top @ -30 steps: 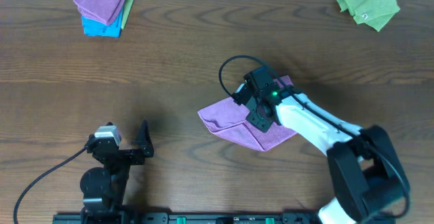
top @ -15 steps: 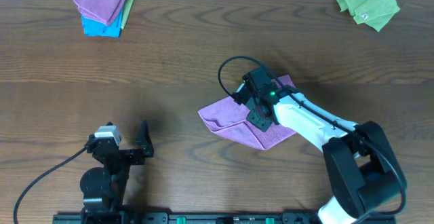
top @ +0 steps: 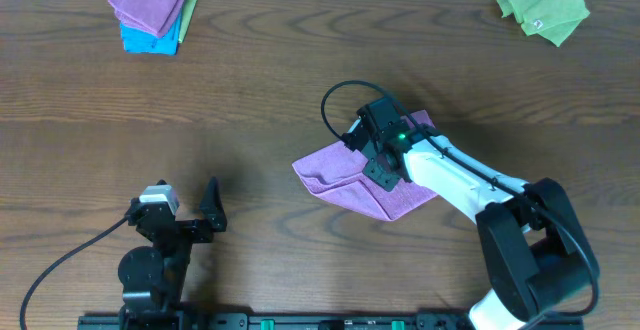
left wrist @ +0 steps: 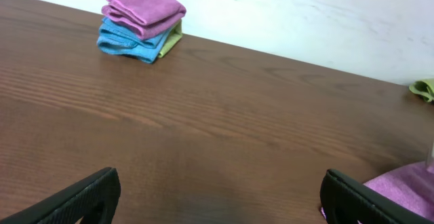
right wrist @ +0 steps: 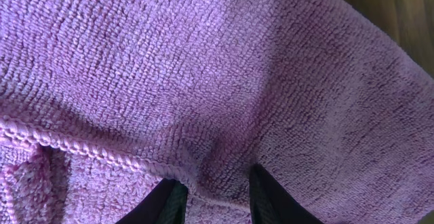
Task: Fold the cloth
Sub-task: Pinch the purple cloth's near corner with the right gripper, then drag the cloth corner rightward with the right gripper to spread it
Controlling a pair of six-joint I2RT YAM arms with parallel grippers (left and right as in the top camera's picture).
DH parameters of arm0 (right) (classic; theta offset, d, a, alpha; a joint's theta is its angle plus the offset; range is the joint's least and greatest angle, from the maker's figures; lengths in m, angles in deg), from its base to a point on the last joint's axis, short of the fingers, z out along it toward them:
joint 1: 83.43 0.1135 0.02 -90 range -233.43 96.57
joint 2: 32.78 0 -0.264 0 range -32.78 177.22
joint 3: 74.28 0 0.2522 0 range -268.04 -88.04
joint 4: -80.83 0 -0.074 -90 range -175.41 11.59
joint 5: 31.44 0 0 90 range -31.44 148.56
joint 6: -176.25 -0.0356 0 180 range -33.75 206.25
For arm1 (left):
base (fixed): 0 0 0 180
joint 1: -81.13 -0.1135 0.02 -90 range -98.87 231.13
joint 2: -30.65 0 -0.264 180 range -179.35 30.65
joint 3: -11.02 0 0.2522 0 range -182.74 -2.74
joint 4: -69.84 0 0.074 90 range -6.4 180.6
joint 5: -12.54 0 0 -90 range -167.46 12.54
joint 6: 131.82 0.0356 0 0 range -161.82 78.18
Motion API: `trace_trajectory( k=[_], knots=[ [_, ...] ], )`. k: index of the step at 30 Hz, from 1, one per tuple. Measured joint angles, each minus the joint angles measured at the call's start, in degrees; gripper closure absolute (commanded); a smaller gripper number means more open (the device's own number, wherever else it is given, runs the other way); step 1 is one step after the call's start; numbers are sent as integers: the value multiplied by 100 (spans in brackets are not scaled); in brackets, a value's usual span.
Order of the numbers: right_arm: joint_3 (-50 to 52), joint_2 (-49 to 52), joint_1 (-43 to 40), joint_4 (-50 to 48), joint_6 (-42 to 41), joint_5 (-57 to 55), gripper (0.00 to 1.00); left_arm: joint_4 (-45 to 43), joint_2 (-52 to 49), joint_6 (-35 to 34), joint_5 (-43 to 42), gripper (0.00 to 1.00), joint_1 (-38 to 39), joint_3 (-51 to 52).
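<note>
Overhead: purple cloth [top: 345,175] lying partly folded on the dark wooden table [top: 250,100], just right of centre, one flap doubled over toward the lower edge. Right gripper [top: 378,155] down on the cloth's upper-middle part, arm slanting in from the lower right. In the right wrist view, looped terry filling the frame and a braided hem running along the lower left. Two dark fingertips [right wrist: 165,200] at the bottom edge, drawn close, with a ridge of fabric and hem bunched between them; probably pinching that ridge, though too cropped to be certain. Left gripper [top: 210,208] parked at lower left, well apart from the cloth, fingers [left wrist: 85,197] spread wide and holding nothing. Soft, light, limp material by the look of it: likely to drape and sag from any single hold, unlikely to slip given the nubby pile, in no way fragile. Best taken at a hem or corner, pinching one layer only, then carried low across. Stack of folded cloths [top: 152,10] at upper left, green cloth [top: 541,10] crumpled at upper right.
</note>
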Motion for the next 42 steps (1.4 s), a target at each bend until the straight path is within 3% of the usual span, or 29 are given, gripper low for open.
trace_trajectory(
  k=[3,8,17,33,34,36,38,42],
  knots=[
    [-48,0,0,2,-7,0,75,-2,0,-2,-2,5,0,0],
    [-214,0,0,-33,-52,-2,99,0,0,0,0,5,0,0],
    [-251,0,0,-428,-85,-4,99,0,0,0,-2,5,0,0],
    [-315,0,-39,-3471,-153,-306,99,0,0,0,-2,5,0,0],
    [-315,0,-57,-3536,-177,-306,89,0,0,0,0,5,0,0],
    [-317,15,-114,-3703,-269,-319,40,0,0,0,0,5,0,0],
    [-326,76,-186,-3891,-284,-341,3,0,0,0,-2,5,0,0],
    [-328,332,-382,-3930,-378,-621,1,0,0,0,0,5,0,0]
  ],
)
